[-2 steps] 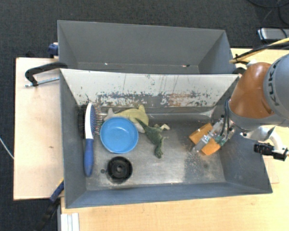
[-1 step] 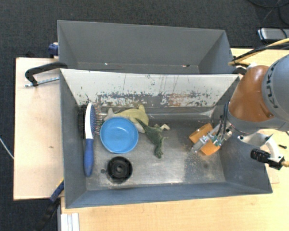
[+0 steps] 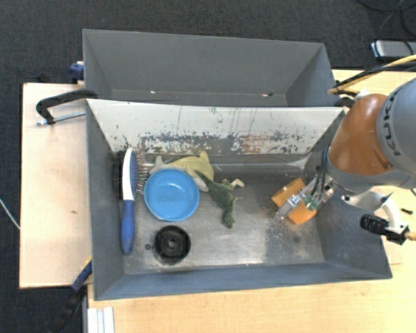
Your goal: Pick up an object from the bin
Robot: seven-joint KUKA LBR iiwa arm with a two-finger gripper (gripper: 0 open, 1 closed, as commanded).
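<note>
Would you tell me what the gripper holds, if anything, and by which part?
Cannot be told: an orange piece sits at the gripper, perhaps the robot's own cover.

— What will I fail to read here?
— Behind the blue bowl (image 3: 171,194), you get only the upper part of a yellow thing (image 3: 188,165); the bowl's rim covers the rest, and its kind is unclear.
— And right of the bowl?
— Well to its right, the gripper (image 3: 296,208) covers part of the orange block (image 3: 288,194), and your view cuts the arm (image 3: 374,144) off at the edge.
</note>
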